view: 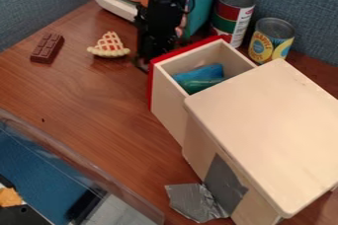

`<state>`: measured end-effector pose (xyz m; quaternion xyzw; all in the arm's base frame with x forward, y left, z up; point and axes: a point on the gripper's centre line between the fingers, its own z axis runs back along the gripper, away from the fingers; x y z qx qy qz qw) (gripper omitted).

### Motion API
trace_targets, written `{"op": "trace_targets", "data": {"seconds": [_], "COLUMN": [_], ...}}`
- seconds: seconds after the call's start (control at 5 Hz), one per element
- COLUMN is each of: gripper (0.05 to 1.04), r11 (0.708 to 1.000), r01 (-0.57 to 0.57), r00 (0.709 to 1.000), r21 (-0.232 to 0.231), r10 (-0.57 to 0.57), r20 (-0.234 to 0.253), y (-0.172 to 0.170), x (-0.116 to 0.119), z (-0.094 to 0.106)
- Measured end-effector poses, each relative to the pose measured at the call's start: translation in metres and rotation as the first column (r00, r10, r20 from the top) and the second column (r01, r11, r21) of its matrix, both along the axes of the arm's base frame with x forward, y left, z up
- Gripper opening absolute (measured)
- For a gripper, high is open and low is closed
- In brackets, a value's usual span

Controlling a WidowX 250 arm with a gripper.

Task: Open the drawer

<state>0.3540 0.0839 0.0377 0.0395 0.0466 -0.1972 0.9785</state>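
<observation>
The black gripper [153, 46] hangs at the top centre, just beyond the drawer's red front and very close to it; its lower end is partly hidden there. The wooden drawer [173, 113] stands pulled well out of the pale wooden cabinet [264, 125], toward the upper left. Inside it lie a blue and a green item [201, 75]. I cannot tell whether the gripper touches the drawer front.
Two cans [232, 17] stand behind the drawer at the upper right. A toy pie slice [109, 46] and a chocolate bar [47, 48] lie at the left. A clear bin [99, 189] fills the lower left. Silver tape [196, 202] hangs off the cabinet's side.
</observation>
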Motion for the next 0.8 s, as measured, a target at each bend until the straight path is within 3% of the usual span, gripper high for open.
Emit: {"op": "trace_targets", "data": {"seconds": [0.2, 0.4, 0.6, 0.8], "gripper": [0.721, 0.977, 1.003, 1.0], "r11": [1.0, 0.999, 1.0, 1.0], "r01": [0.013, 0.032, 0.024, 0.004], "r00": [1.0, 0.999, 0.999, 0.998], "r21": [0.009, -0.002, -0.001, -0.012], "r10": [-0.013, -0.032, -0.024, -0.003], "r20": [-0.018, -0.018, 0.04, 0.066], "y": [0.001, -0.002, 0.006, 0.016], "x": [-0.004, -0.011, -0.024, -0.04], "z": [-0.001, 0.024, 0.065, 0.095]}}
